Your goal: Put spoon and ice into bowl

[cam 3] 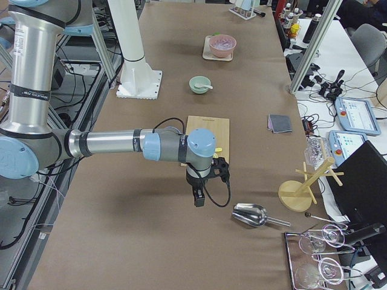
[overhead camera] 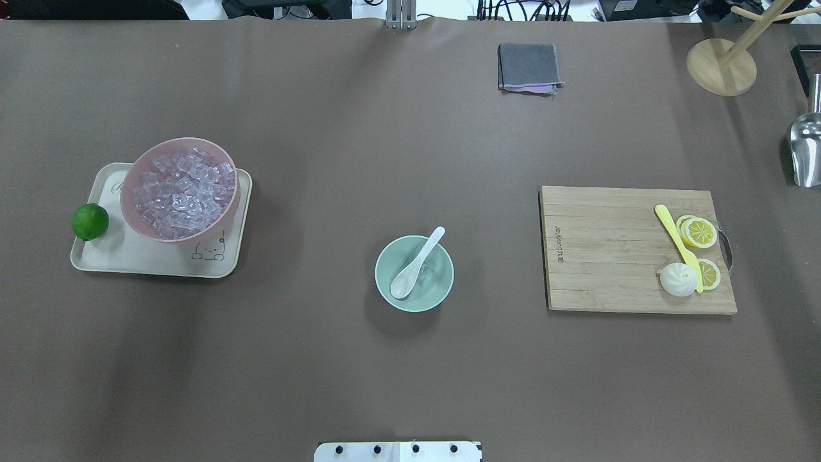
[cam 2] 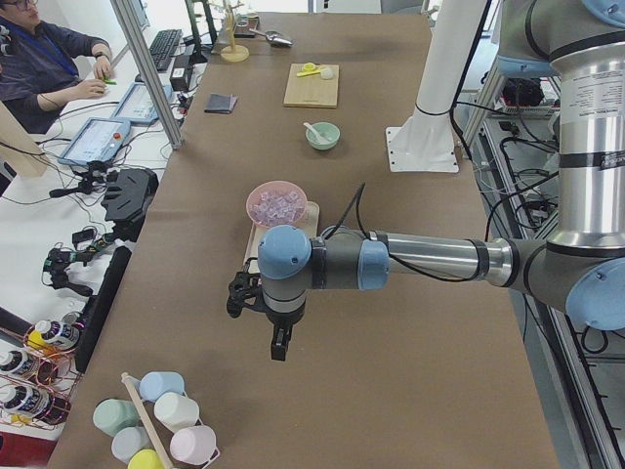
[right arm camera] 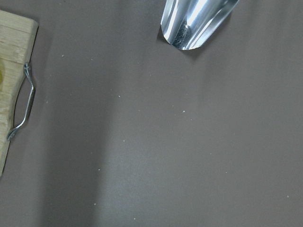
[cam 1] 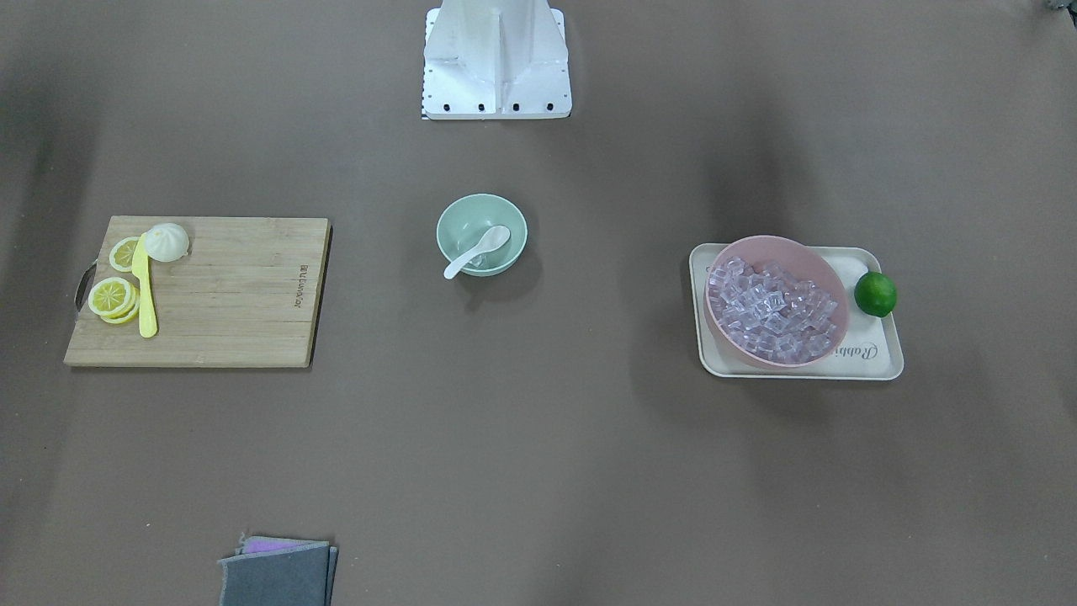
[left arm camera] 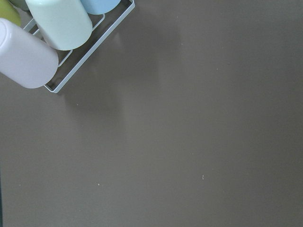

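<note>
The mint-green bowl [cam 1: 498, 212] stands at the table's middle, in front of the robot base. The white spoon [cam 1: 478, 251] lies in it, scoop down inside, handle over the rim; it also shows in the overhead view [overhead camera: 417, 263]. A clear ice cube [overhead camera: 425, 274] lies in the bowl beside the spoon. Many more ice cubes [overhead camera: 183, 192] fill the pink bowl [overhead camera: 131, 192]. My left gripper [cam 2: 278, 347] hovers far out at the table's left end, my right gripper [cam 3: 198, 198] at the right end. Both show only in side views, so I cannot tell whether they are open or shut.
The pink bowl sits on a cream tray [overhead camera: 128, 256] with a lime [overhead camera: 90, 221]. A wooden cutting board [overhead camera: 609, 256] holds lemon slices, a yellow knife [overhead camera: 677, 244] and a white bun. A grey cloth [overhead camera: 529, 67], metal scoop [right arm camera: 196, 21] and cup rack [left arm camera: 47, 33] lie at the edges.
</note>
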You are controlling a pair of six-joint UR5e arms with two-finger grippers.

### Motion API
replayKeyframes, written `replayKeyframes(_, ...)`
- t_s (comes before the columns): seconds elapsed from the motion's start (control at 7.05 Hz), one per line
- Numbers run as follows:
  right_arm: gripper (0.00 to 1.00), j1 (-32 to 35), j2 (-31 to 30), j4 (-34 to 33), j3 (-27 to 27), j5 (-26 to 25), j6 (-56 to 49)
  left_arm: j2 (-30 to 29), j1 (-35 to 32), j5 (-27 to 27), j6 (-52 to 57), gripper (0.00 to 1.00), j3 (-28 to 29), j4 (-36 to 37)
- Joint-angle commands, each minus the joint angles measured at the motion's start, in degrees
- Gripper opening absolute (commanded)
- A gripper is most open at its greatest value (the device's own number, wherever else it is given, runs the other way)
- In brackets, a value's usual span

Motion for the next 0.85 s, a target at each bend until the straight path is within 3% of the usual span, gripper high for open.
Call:
replayKeyframes(0.0, 1.0, 0.0, -0.1, 0.0, -0.1, 0.4, -0.3, 0.0, 0.0, -0.2, 0.3, 0.98, -0.1, 0.0)
replayKeyframes(0.71, 1.0, -0.1, -0.1, 0.0, 0.0, 2.2, -0.4, 0.2, 0.1, -0.1, 0.3, 0.98, 0.4, -0.8)
